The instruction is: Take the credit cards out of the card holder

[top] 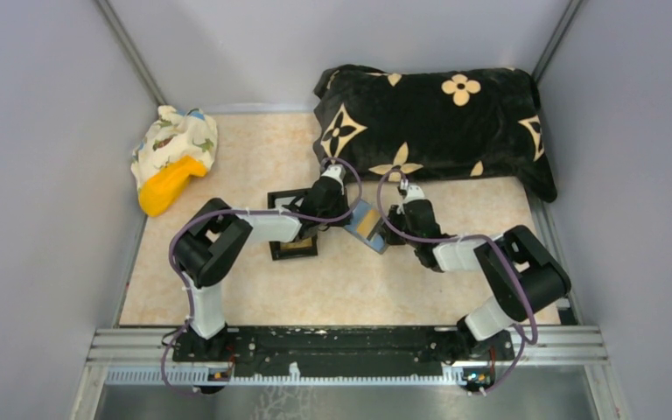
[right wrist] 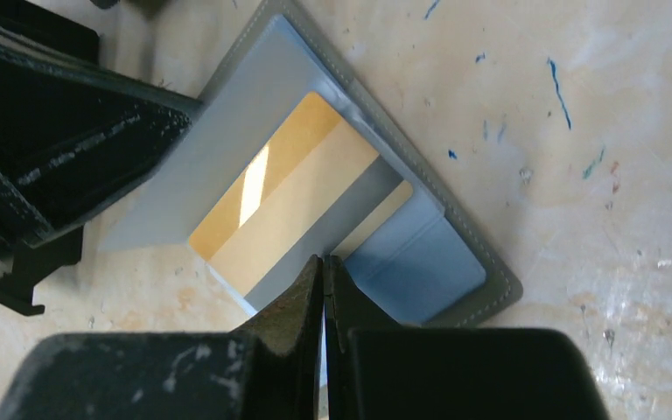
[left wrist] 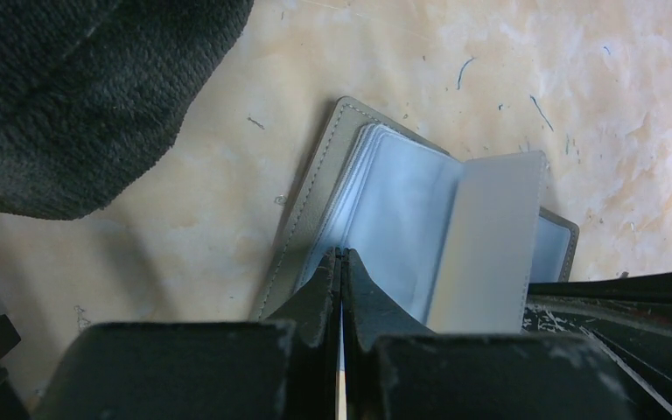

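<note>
Card holder (top: 358, 213), open mid-frame, looked light and floppy; bared edge of its stiff gold card (right wrist: 289, 201) seemed the hold; left gripper (left wrist: 342, 254) and right gripper (right wrist: 324, 260) stood closed.

Left arm (top: 271, 227), right arm (top: 459, 254): white links, black joints, purple cables; left claw (left wrist: 343, 255), right claw (right wrist: 324, 261) black, scuffed.

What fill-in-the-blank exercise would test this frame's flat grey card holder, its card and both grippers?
The flat grey stitched card holder lies ___ on the beige table. The rectangular card in its sleeve is ___ coloured. The left gripper and right gripper both have jaws ___.
Missing: open; gold; shut.
</note>
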You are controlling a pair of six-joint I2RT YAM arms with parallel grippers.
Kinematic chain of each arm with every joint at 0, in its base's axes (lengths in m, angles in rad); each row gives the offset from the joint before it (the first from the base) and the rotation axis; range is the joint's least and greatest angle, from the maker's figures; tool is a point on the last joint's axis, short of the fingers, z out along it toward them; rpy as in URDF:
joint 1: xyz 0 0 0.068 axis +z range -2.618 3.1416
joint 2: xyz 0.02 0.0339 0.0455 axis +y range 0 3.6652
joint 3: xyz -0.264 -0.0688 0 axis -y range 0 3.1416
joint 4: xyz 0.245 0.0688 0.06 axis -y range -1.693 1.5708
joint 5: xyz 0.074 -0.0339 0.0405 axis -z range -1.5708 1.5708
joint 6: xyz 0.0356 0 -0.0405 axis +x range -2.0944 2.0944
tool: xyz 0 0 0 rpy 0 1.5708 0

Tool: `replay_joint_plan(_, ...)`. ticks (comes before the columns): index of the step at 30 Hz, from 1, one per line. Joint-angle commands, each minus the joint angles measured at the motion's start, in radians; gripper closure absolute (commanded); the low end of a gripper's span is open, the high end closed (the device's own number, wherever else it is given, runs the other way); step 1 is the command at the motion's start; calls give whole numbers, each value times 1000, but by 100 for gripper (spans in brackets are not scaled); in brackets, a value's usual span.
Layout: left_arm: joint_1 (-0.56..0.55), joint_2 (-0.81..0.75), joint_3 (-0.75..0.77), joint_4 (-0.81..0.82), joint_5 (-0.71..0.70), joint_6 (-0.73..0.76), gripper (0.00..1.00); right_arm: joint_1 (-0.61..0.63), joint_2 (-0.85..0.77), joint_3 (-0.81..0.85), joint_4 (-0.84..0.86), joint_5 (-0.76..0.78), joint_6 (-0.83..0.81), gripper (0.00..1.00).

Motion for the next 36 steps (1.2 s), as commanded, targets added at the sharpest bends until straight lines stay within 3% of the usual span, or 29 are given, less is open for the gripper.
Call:
replay_joint_plan(1,-6,37,-18,-40,53,7,100,-12,46,51,17,-16,-7,100)
replay_joint_plan(13,-4,-6,-49,-43,66,7,100,-12,78,132,9,-34,-2,100)
replay_joint_plan(21,-6,-211,-76,-90,0,20,100,-12,104,114,29,-57,1,100)
replay_joint_plan(25,-6,-277,-52,-91,34,46,99,-12,109,99,35,-65,4,100)
replay_joint_plan(36,-10,-88,12,13,250,-2,97,-12,31,53,-11,-38,4,100)
